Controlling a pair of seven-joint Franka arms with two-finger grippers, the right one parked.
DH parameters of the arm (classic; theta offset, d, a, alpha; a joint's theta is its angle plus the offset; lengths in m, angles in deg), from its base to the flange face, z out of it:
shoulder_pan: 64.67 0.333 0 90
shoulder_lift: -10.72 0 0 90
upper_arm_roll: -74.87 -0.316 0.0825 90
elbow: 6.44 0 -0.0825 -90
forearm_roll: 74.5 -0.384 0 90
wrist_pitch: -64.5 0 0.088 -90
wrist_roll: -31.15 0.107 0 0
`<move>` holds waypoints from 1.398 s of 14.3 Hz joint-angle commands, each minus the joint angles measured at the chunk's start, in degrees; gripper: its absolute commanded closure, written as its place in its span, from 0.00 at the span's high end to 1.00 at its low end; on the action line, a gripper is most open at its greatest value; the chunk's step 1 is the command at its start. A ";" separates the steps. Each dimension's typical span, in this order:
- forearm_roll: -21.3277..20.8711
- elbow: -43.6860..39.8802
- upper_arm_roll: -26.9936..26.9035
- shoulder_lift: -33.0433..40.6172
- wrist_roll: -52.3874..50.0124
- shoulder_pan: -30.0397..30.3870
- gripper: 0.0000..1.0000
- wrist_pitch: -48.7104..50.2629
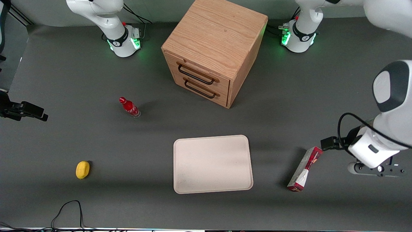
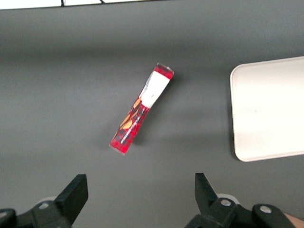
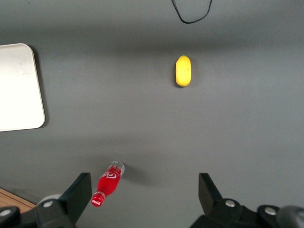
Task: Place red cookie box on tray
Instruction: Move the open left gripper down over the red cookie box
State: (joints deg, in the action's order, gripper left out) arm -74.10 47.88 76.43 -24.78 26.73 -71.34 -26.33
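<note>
- The left wrist view shows the gripper [image 2: 137,194] with its two dark fingers [image 2: 73,194] spread wide and nothing between them, hanging above bare table with the cookie box [image 2: 141,109] below; in the front view a dark finger shows beside the arm's white body.
- The front view shows the wooden cabinet [image 1: 214,51] with two dark-handled drawers, standing farther from the camera than the tray [image 1: 212,164].
- The right wrist view shows the yellow object [image 3: 183,71] as an oval and the red bottle [image 3: 108,183].
- The cookie box is a long, thin carton, red with a white patch toward one end and orange cookie shapes on its face.
- It lies slanted on the dark grey table, toward the working arm's end, near the tray but apart from it, not on it.
- The tray is cream, flat, round-cornered, with nothing on it.
- The bottle and the yellow object lie toward the parked arm's end, well apart from the box.
- Nothing lies between box and tray.
</note>
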 commanded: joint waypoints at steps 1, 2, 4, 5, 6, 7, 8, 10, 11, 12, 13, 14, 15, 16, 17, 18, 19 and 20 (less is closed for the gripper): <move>-0.92 -4.75 -0.86 -2.29 -0.15 -1.06 1.00 -0.04; -0.92 -4.32 -0.86 -2.29 0.28 -0.98 1.00 -0.22; -1.80 -3.79 -0.78 -2.55 3.08 -1.06 1.00 0.57; -3.63 -3.35 -0.78 -2.55 8.41 -1.33 1.00 0.66; -5.48 -2.56 -0.60 -2.55 13.94 -2.20 1.00 0.66; -5.84 -2.47 -0.51 -2.55 17.56 -2.38 1.00 0.40; -5.76 -2.38 -0.51 -2.55 19.43 -2.38 1.00 -0.04; -5.50 -2.38 -0.34 -2.38 24.42 -2.12 1.00 -0.13; -5.32 -2.38 -0.34 -2.20 29.68 -2.03 1.00 0.56; -4.88 -2.38 -0.34 -2.03 33.56 -1.68 1.00 0.74; -4.10 -2.38 -0.34 -1.94 34.81 -1.59 1.00 1.62; -3.74 -2.38 -0.42 -1.94 35.00 -1.50 1.00 2.67; -3.56 -2.03 -0.34 -1.94 34.74 -1.42 1.00 2.77; -3.04 -0.98 -0.42 -1.33 34.74 -1.33 1.00 2.85; -2.16 0.16 -0.42 -0.54 34.74 -0.89 1.00 2.68; -1.37 0.78 -0.42 -0.18 34.65 -0.19 1.00 2.24; -1.10 1.66 -0.42 -0.01 34.39 -0.10 1.00 1.63; -1.19 2.36 -0.51 0.00 34.30 -0.18 1.00 0.49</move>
State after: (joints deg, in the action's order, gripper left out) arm -76.50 46.56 76.34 -27.01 59.96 -71.78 -24.49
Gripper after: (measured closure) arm 0.000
